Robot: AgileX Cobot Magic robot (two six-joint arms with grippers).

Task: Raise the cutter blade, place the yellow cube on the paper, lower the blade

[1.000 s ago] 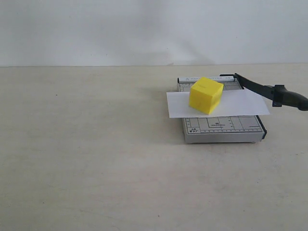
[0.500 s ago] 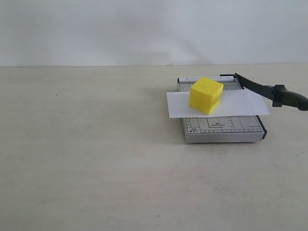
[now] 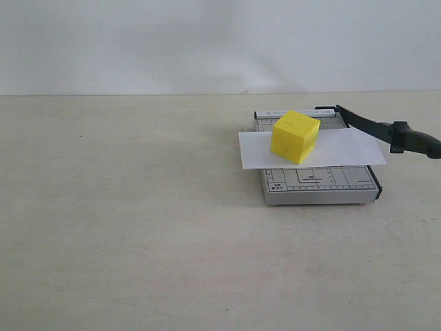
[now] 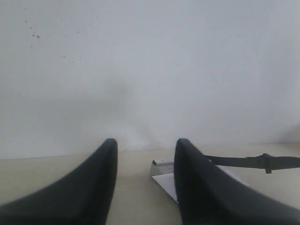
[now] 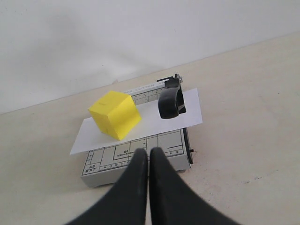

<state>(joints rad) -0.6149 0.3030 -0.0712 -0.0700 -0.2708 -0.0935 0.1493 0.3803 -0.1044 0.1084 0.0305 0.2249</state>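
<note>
The table (image 3: 138,241) was a broad, flat top of pale beige with a faint mottled grain, and it ran back to a plain white wall (image 3: 138,41). Directly on it stood a small grey cutter base (image 3: 318,187) printed with grid lines. The base sat flat, to the right of the middle and toward the back, with a thin shadow along its near edge. A white paper (image 3: 344,148) lay across the base and stuck out past both sides, its ends apparently held just clear of the tabletop.
</note>
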